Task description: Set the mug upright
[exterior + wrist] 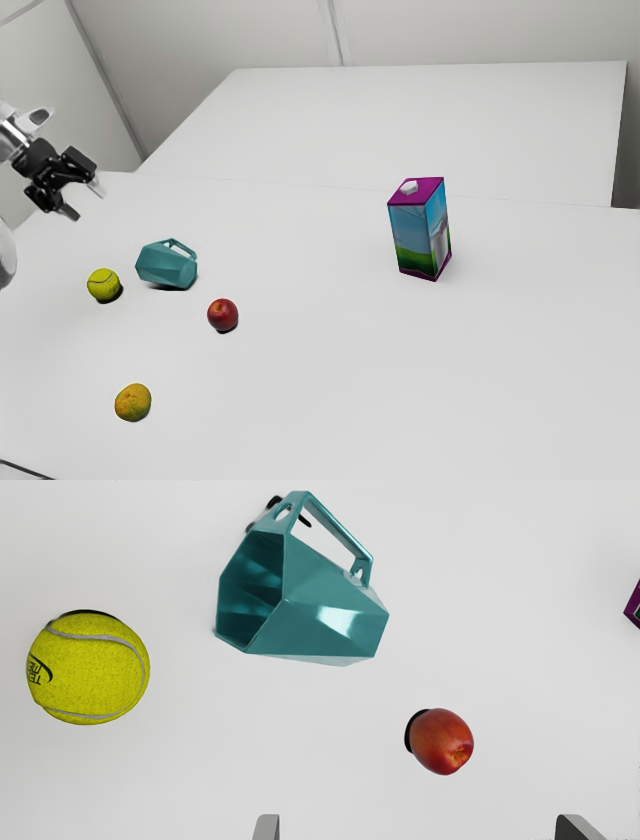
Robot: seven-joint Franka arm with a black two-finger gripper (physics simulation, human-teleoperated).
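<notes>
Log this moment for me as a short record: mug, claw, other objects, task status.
mug: teal, lying on its side
mouth: open end facing the ball's side
claw: open, raised at the exterior view's left, holding nothing
near mug: ball, apple, neither touching it
farther off: orange; carton, upright
status: mug not yet upright

The mug [325, 620] is plain teal, the tennis ball [90, 672] yellow with pale seams.
</notes>
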